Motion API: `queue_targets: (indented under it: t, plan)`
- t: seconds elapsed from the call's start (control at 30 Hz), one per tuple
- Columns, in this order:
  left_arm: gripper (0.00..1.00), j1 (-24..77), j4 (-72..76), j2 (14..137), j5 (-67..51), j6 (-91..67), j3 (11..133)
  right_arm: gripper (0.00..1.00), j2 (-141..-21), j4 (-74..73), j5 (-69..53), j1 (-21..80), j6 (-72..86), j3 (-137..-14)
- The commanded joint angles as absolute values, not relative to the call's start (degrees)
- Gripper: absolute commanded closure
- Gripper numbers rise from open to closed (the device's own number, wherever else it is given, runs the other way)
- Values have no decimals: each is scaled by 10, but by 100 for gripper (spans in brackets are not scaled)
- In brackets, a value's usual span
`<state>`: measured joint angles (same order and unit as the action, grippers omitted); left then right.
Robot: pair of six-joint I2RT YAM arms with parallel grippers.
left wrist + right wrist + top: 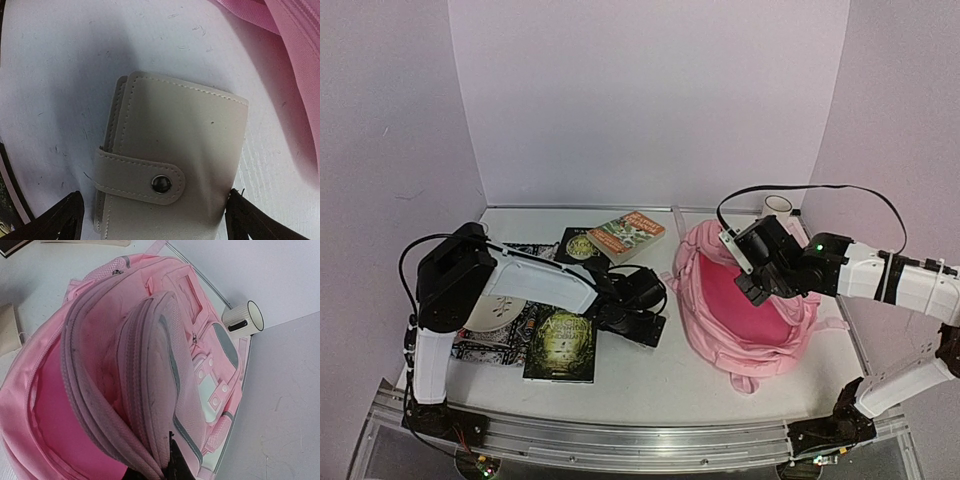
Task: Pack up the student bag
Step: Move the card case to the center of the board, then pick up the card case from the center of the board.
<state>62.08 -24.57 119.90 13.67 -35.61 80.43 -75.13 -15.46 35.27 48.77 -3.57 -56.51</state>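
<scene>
The student bag point(745, 320) is a large pink backpack lying at the right, its mouth held open onto a bright pink lining point(65, 440). My right gripper point(760, 278) is shut on the bag's front flap point(145, 390), pinching the fabric at the bottom of the right wrist view. A beige wallet point(175, 155) with a snap strap lies flat on the table just left of the bag. My left gripper point(155, 225) is open above it, one dark finger point(57, 222) on each side of the wallet. In the top view the left gripper point(642, 315) hides the wallet.
Three books lie on the left half: a dark green one point(560, 345) near the front, and a black one point(582, 245) and an orange-green one point(625, 235) at the back. A patterned cloth with a white disc point(505, 305) lies under the left arm. A white cup point(778, 205) stands behind the bag.
</scene>
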Motion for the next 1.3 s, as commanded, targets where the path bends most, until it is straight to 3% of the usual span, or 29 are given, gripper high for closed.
queue_targets:
  t: [0.0,0.67,1.27]
  plan:
    - [1,620,-271,1217,138,-349,829,100,-748,-125,362,488,-17,-597]
    - [25,624,-276,1100,135,-361,767,100,-778,-120,312,488,-30,-625]
    - [25,681,-271,955,140,-349,783,100,-829,-119,272,521,-30,-682]
